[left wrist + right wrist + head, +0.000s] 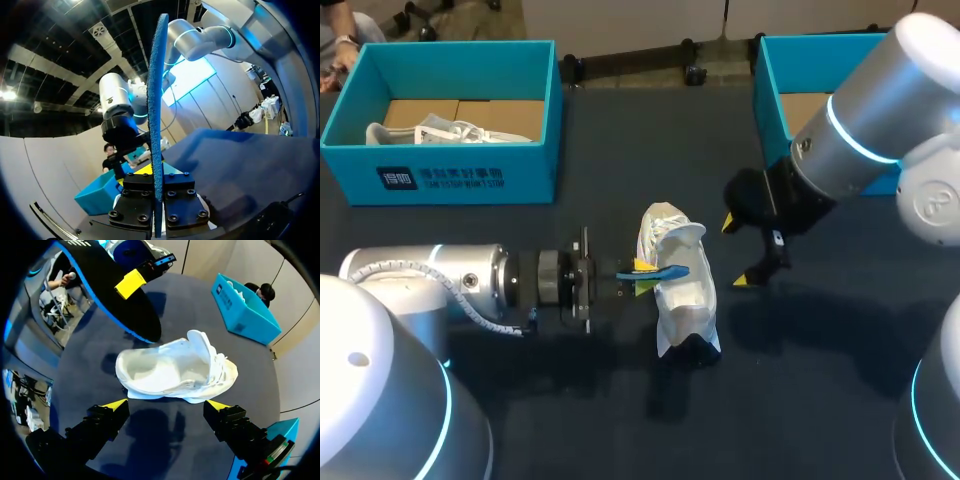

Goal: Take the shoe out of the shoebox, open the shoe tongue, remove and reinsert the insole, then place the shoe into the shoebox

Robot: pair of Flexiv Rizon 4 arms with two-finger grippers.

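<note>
My left gripper (pixel 643 276) pinches the insole (pixel 670 270) by one end, holding it on edge at the mouth of the shoe (pixel 685 305). The shoe stands on the table (pixel 820 380), outside the boxes (pixel 470 175). My right gripper (pixel 738 252) hangs spread just beside the shoe, touching nothing.

To reinsert well, I judge the right should steady the heel while the left feeds the free end in first at a shallow slant. The insole is a thin, flexible slab, blue-edged with a dark face, and likely buckles if shoved. The shoe is soft white fabric, mouth wide, tongue lifted.
</note>
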